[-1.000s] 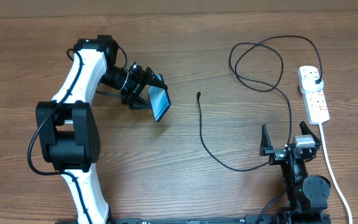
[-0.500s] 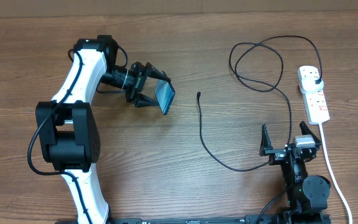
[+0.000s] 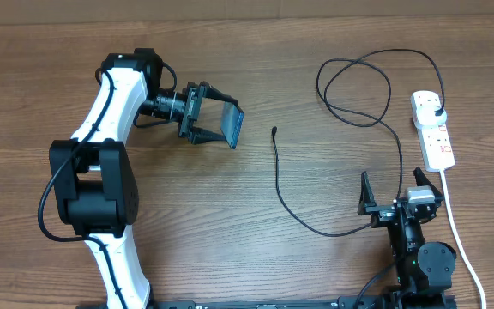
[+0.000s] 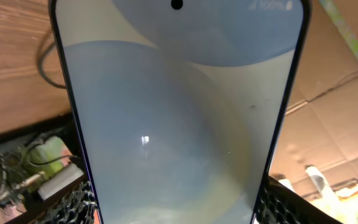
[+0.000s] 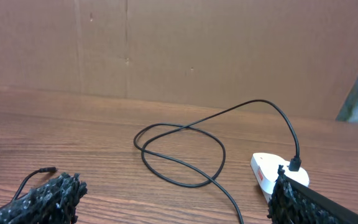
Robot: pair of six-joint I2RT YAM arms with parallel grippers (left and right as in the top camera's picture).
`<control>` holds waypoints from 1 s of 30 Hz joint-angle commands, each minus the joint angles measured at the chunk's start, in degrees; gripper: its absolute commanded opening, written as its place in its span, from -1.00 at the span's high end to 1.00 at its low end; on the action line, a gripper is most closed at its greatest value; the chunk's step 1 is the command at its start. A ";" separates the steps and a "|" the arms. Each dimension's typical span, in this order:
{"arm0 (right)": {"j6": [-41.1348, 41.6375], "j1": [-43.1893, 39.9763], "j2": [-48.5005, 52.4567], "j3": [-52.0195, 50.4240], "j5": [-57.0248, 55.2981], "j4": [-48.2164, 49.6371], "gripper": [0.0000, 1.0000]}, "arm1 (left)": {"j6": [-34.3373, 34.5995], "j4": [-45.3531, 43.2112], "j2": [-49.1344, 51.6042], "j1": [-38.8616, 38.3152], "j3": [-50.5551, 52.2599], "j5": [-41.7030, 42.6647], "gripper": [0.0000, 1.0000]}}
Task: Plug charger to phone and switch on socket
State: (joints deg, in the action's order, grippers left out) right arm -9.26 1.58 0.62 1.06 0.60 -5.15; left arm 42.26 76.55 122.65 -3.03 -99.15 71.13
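My left gripper (image 3: pixel 215 125) is shut on the phone (image 3: pixel 231 126) and holds it up off the table, on edge, left of centre. In the left wrist view the phone's bright screen (image 4: pixel 179 112) fills the frame between the fingers. The charger cable (image 3: pixel 281 184) lies on the table; its small connector tip (image 3: pixel 274 131) is right of the phone, apart from it. The cable loops at the back and its black plug (image 3: pixel 436 112) sits in the white socket strip (image 3: pixel 431 129) at the right, which also shows in the right wrist view (image 5: pixel 272 174). My right gripper (image 3: pixel 393 196) is open and empty near the front right.
The strip's white cord (image 3: pixel 457 227) runs down the right side past my right arm. A cardboard wall (image 5: pixel 179 50) stands behind the table. The cable loop (image 5: pixel 179 152) lies ahead of the right gripper.
My left gripper has turned and moved a little right with the phone, tilting it more on edge. The right arm, cable and socket have not moved.
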 commanded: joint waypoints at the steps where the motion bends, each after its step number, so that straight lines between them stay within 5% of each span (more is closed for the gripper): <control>1: -0.24 0.28 -0.46 -0.61 -0.55 0.37 -1.00 | 2.64 0.15 -0.15 -0.04 -1.62 5.42 -0.21; 30: -0.22 0.28 -0.46 -0.61 -0.55 0.37 -1.00 | 2.75 0.13 -0.15 -0.07 -1.62 5.35 -0.20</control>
State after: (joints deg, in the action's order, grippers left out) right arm -9.28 1.58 0.62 1.06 0.60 -5.15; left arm 44.88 76.53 122.65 -3.03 -99.15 73.52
